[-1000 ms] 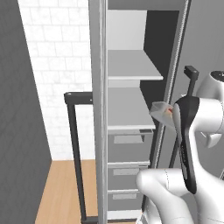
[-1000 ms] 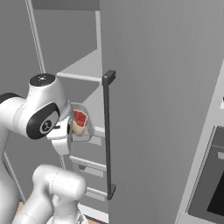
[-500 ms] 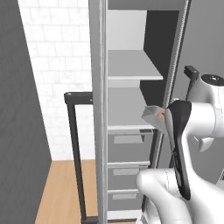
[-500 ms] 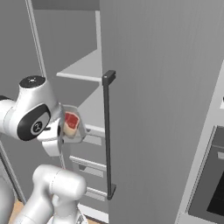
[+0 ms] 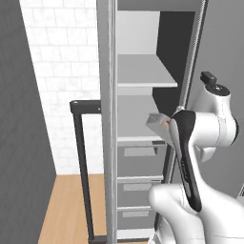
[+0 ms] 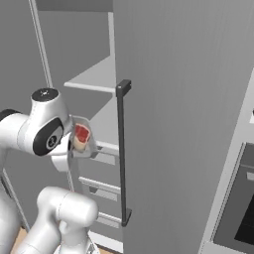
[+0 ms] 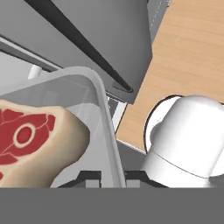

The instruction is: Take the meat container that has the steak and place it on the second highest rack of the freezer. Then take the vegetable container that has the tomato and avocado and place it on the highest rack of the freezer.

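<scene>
Since a second ago the meat container has travelled inward toward the open freezer — in the left base view it has slid from right of the door seal to sit over the front lip of the second highest rack, and in the right base view it has drifted left, away from the dark bar handle of the door. The arm has folded with it, its white elbow now closer to the cabinet.

The container is a clear, pale tub, carried tilted. Inside lies the steak, red on top with a pale tan edge and a small round bone mark; in the right base view it shows as a red patch against the tub's wall. The gripper holds the tub by its rim: in the hand view a dark fingertip rises on each side of the container's wall at the bottom, so the jaws are clenched on that wall.

The tub hangs at the height of the second highest rack, just at its front edge — whether it touches the shelf cannot be told. The highest rack sits above it, bare and pale grey, and grey drawers stack below. A wooden floor shows beneath the hand.
</scene>
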